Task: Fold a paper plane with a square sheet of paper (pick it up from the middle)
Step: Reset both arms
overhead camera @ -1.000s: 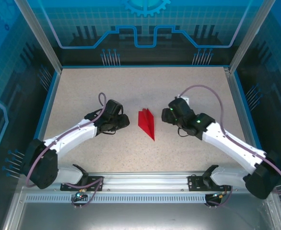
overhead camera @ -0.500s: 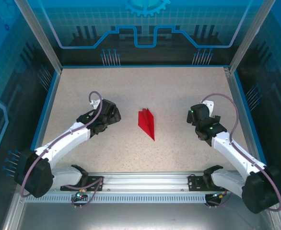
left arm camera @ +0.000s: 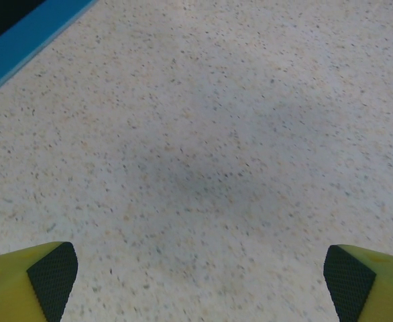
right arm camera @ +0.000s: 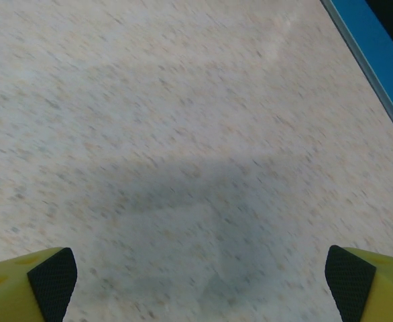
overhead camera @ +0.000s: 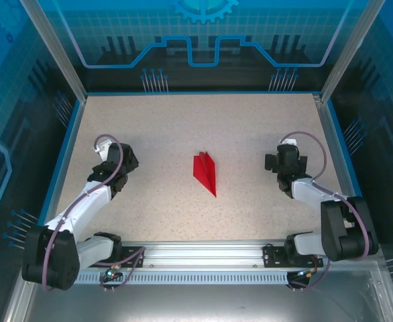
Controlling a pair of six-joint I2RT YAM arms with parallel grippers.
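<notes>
The speckled surface (overhead camera: pixel 183 127) carries just one loose thing, and the two arms flank it. The left arm (overhead camera: pixel 82 201) reaches along the left side, near the blue rim (overhead camera: pixel 68 144); the right arm (overhead camera: pixel 314 194) is folded up on the right side. Both are well apart from the middle.

The left gripper (left arm camera: pixel 200 278) hangs over bare surface with its jaws spread wide, the black pads (left arm camera: pixel 52 275) at opposite corners of its wrist view and nothing between them. The right gripper (right arm camera: pixel 200 278) is the same: jaws spread, nothing pinched, only its own shadow on the surface below.

The paper plane (overhead camera: pixel 206 173) lies in the middle of the surface, between the two arms and touching neither. It is a narrow red dart with its point toward the near edge and a centre crease showing.

Judging from that shape, the folding looks finished. No flat square remains, and little seems left beyond parking the arms.
</notes>
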